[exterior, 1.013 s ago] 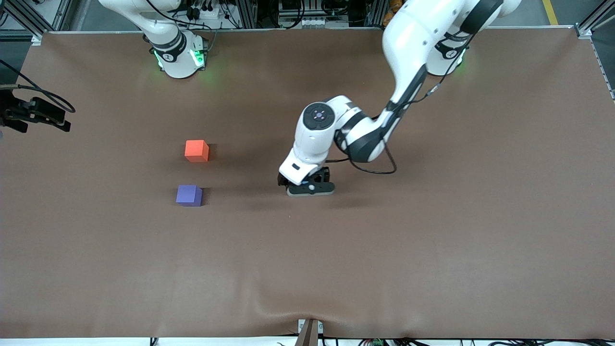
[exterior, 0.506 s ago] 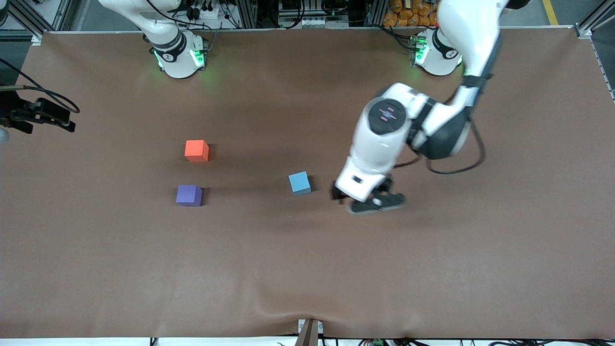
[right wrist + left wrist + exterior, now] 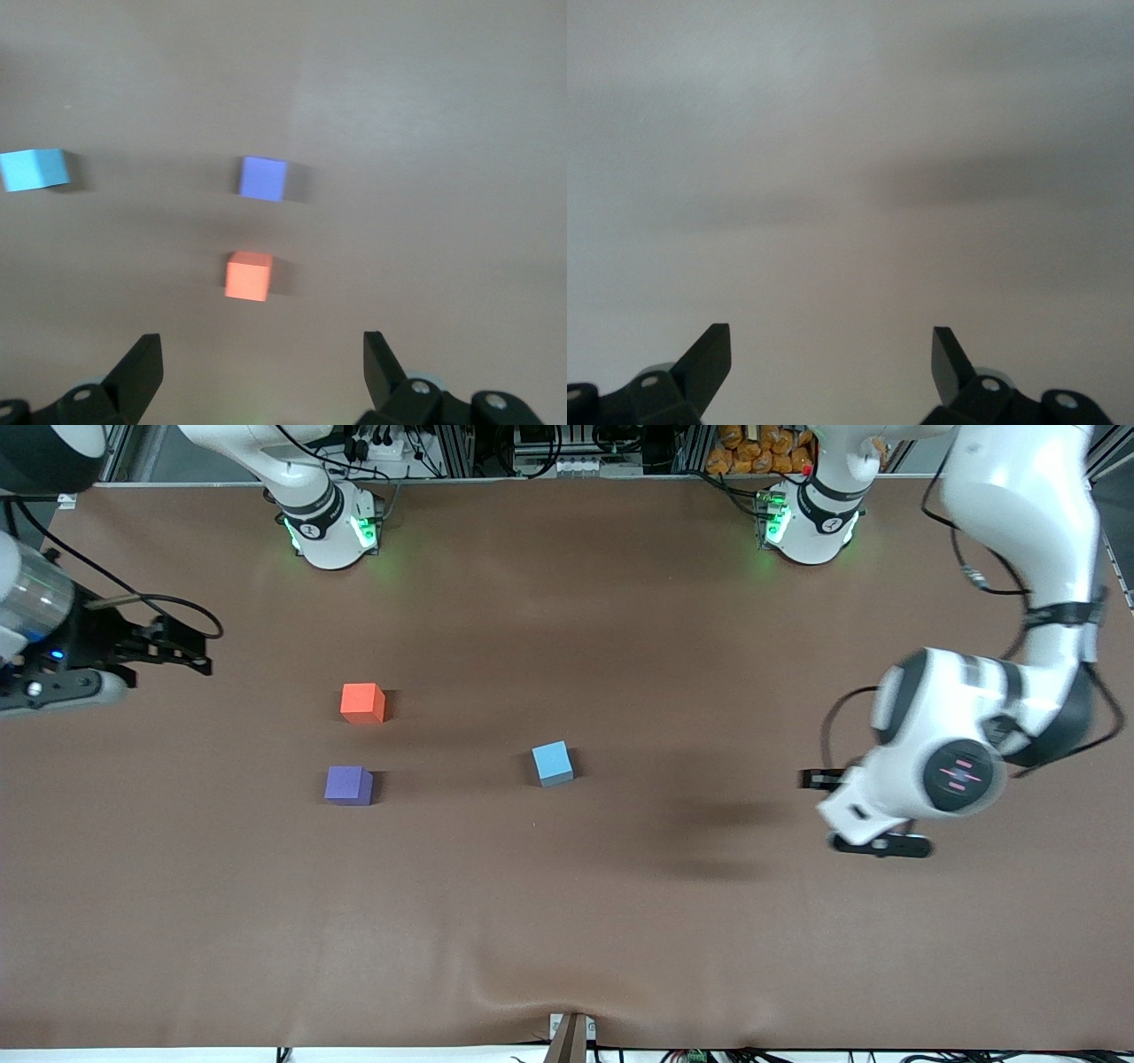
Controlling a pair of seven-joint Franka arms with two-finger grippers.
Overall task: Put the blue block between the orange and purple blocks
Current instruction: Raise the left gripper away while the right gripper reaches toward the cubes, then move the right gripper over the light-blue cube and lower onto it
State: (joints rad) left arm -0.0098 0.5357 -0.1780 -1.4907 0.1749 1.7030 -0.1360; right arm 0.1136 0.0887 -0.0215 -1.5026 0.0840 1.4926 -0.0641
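Blue block (image 3: 553, 763) alone mid-frame on bare bench (image 3: 567, 921), orange block (image 3: 362, 702) and purple block (image 3: 348, 785) frame-left; left pincer (image 3: 864, 813) lower right, released, empty; right pincer (image 3: 182, 646) upper-left edge, released.

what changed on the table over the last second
The left gripper, which was down over the blue block a second ago, has let it go and swung away toward the left arm's end of the table, open and empty. The right gripper has come farther in over its end of the table, fingers open. The blue block sits where it was released; the orange block and purple block have not moved.
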